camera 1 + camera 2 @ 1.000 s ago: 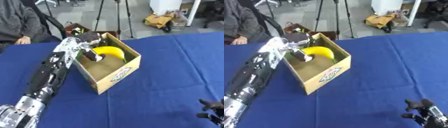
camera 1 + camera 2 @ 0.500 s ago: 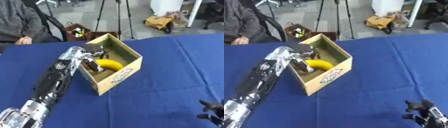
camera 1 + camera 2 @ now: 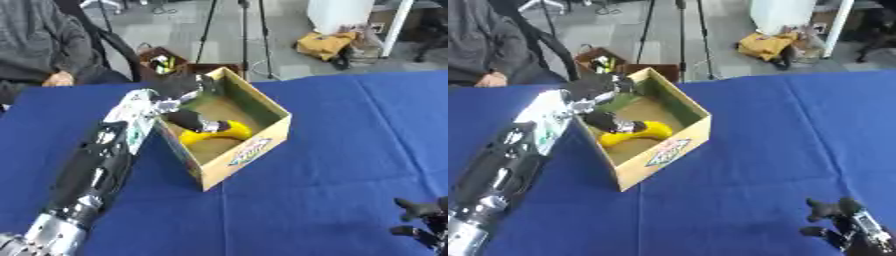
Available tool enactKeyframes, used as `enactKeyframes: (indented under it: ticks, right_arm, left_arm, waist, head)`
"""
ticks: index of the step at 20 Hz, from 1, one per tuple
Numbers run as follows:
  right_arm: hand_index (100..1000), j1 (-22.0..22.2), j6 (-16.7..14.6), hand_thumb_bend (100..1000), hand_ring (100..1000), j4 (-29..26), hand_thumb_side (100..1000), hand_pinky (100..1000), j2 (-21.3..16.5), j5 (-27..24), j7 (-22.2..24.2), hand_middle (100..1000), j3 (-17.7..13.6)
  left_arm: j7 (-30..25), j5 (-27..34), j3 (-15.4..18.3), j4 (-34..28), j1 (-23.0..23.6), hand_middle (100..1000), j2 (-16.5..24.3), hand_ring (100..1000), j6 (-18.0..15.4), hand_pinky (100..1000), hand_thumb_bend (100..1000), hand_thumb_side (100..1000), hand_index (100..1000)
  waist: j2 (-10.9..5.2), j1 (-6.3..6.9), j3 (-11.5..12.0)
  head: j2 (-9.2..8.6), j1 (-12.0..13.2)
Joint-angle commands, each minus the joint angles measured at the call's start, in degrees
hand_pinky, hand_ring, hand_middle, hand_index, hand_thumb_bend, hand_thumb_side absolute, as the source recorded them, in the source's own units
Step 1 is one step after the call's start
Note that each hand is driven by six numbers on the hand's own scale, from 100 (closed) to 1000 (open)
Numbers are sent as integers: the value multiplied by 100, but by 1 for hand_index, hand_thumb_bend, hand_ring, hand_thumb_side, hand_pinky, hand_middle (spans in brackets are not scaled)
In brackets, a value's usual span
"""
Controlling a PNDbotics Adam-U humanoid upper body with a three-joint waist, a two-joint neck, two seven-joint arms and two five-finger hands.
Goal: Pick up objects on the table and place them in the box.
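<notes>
Left eye view, taken from the robot's head, looking down on a blue-covered table (image 3: 332,165) that runs askew across the field. Nearest the camera, at the lower right corner, the right hand (image 3: 852,231) rests idle with its fingers pointing left and relaxed, holding nothing, well apart from the work. From the lower left the left arm (image 3: 96,170) extends diagonally up the table, black with silver joints, so that its wrist crosses the near left wall of the cardboard box (image 3: 254,147). The box stands open-topped and turned corner-on to the robot, which leaves its left rim facing the arm. Inside, a yellow banana (image 3: 217,132) lies on the box floor, curved, toward the near corner, so this object can be judged as already delivered. The left hand (image 3: 185,90) sits at the box's far left rim, above the banana; a dark part of it reaches down to touch or nearly touch the fruit, but the fingers are spread, not closed on it. No other loose object shows on the cloth. Beyond the table edge are a seated person at upper left, tripod legs (image 3: 236,30) and a yellow bag (image 3: 325,44) on the floor
</notes>
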Motion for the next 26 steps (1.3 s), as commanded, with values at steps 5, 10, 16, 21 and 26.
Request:
enactKeyframes:
  ticks: [5, 10, 16, 21, 26]
  right_arm:
    - [624, 6, -22, 100, 962, -62, 774, 649, -86, -7, -60, 538, -92]
    - [624, 29, -46, 100, 963, -70, 776, 650, -102, -47, -118, 538, -147]
    - [624, 37, -73, 100, 963, -107, 774, 650, -115, -93, -161, 538, -188]
    - [625, 43, -66, 100, 964, -107, 778, 650, -99, -101, -160, 538, -178]
    - [625, 34, -75, 100, 964, -120, 784, 650, -108, -107, -163, 538, -175]
  left_arm:
    - [-133, 2910, 266, -1944, 910, 659, 311, 710, 736, 760, 100, 956, 769]
    - [88, 4669, 697, -2706, 2157, 616, 290, 672, 1201, 718, 181, 1000, 734]
    - [29, 5376, 988, -3021, 2867, 610, 34, 663, 1643, 708, 218, 1000, 729]
    - [-91, 5497, 1041, -3034, 3105, 604, -186, 656, 1806, 703, 228, 1000, 724]
    - [-156, 5476, 1058, -3006, 3144, 599, -327, 652, 1871, 701, 231, 1000, 722]
  waist:
    - [-136, -27, 142]
    - [-206, -40, 344]
    - [-231, -92, 423]
    - [-237, -111, 466]
    - [-227, -113, 464]
  head:
    - [-45, -134]
    - [-24, -238]
    - [-4, -259]
    - [55, -249]
    - [105, -171]
